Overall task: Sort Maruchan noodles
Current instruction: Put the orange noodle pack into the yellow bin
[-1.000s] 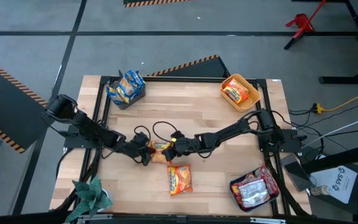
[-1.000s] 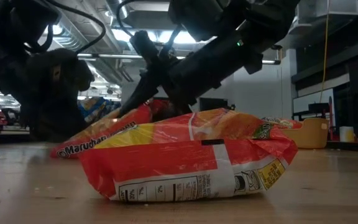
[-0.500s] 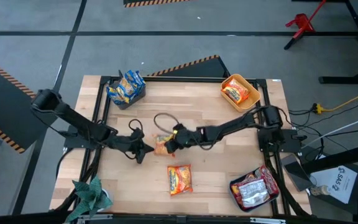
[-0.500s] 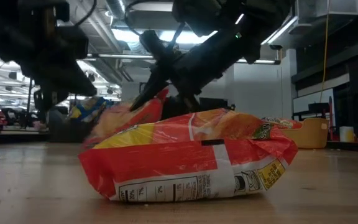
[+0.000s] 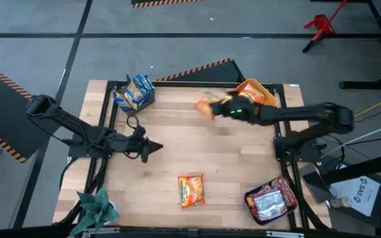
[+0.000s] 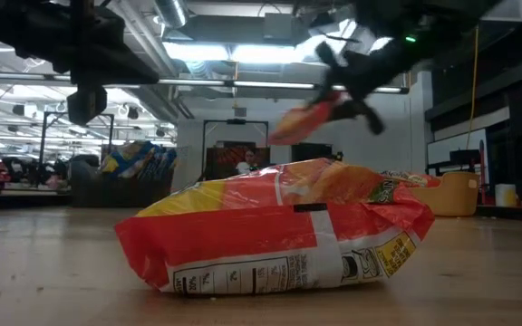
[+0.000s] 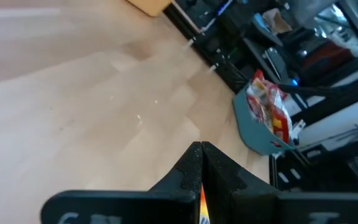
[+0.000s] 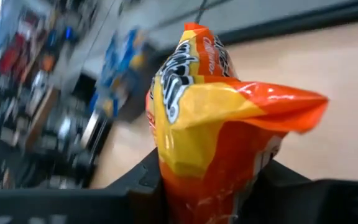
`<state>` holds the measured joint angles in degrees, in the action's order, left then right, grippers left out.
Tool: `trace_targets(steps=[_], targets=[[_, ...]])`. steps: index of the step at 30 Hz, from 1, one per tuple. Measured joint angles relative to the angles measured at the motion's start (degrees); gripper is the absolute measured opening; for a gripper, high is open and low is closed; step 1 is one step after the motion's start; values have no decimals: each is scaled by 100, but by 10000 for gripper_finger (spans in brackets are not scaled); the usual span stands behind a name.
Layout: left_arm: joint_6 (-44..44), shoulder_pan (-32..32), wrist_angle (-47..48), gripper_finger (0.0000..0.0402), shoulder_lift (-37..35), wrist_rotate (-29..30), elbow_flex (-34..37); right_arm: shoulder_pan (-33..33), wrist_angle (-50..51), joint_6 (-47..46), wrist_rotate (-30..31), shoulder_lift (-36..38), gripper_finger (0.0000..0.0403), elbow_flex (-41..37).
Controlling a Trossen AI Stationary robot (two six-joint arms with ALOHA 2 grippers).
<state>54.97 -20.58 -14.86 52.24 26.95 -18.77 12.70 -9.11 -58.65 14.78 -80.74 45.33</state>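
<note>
Fingers of the right gripper point(image 8: 213, 180) clamp an orange packet point(image 8: 219, 118) by one end, the rest of it standing free beyond the tips. In the high view this gripper point(image 5: 222, 109) holds the packet point(image 5: 207, 104) in the air over the far side of the table, just beside the yellow bin point(image 5: 268, 106), which already has an orange packet in it. The left gripper point(image 7: 201, 163) has its fingers pressed together on nothing and hangs over bare wood at the left-middle point(image 5: 149, 149).

Nearest the front edge lies a second orange packet point(image 6: 279, 226), flat on the table point(image 5: 230, 165). Near the right front corner a teal bin point(image 5: 250, 205) holds silver-and-red packets; at the far left corner a grey bin point(image 5: 132, 106) holds blue ones.

The risk, as I judge it, is the end-on grip: crinkly plastic may slip while it is carried. Let go too soon, the packet could catch the bin's rim and land on the table.
</note>
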Motion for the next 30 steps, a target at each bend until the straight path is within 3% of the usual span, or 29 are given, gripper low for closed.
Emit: trace_targets(steps=[5, 9, 17, 23, 30], targets=[[-5, 160, -13, 0, -1, 60, 0, 695, 38, -564, 292, 1311, 104, -1186], [-7, 329, -21, 0, -1, 60, 0, 1220, 19, -1151, 317, 1837, 113, -1741], [-7, 648, -19, 0, -1, 41, 0, 2311, -74, -1451, 205, 2116, 121, -1845], [-7, 719, -37, 0, 1, -141, 0, 2974, 712, -1311, -567, 2428, 122, -1844], [-7, 780, -28, 0, 1, -69, 0, 3654, 1530, -1137, -677, 2948, 123, -1843]])
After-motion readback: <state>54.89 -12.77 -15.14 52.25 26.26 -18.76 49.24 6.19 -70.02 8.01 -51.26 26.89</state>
